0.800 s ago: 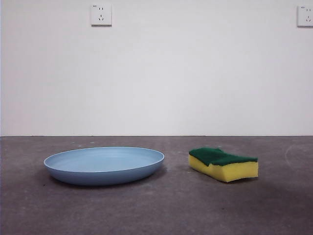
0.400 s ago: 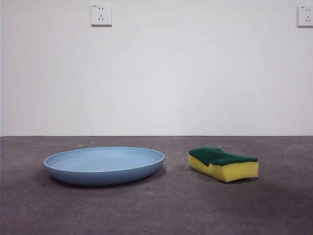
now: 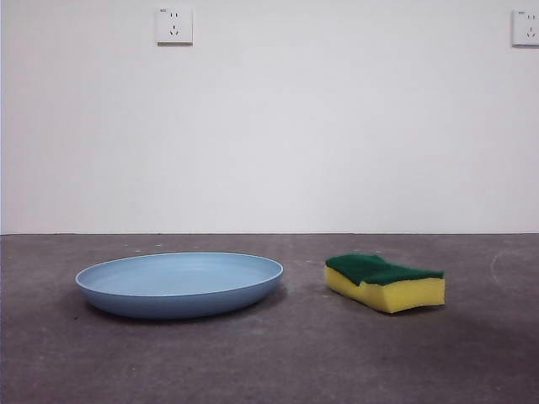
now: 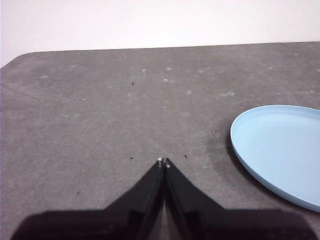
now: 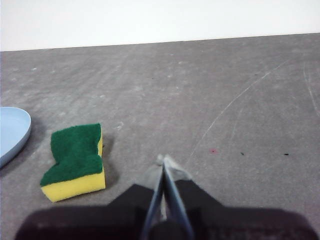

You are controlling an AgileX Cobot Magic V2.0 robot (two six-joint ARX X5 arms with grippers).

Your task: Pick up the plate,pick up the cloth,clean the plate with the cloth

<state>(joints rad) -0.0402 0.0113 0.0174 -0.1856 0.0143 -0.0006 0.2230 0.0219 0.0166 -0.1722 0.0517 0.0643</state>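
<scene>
Plate (image 3: 179,284): wide, shallow, pale blue, raised rim, flat on grey table (image 3: 286,362), at about 9 o'clock from the sponge (image 3: 385,283), a clear gap between. Sponge: wavy-edged yellow block, dark green scouring face up. Left gripper (image 4: 163,161) above bare table near the plate's rim, jaws together, empty. Right gripper (image 5: 164,160) near the sponge, jaws together. White wall (image 3: 337,126) behind, two sockets (image 3: 173,25).
</scene>
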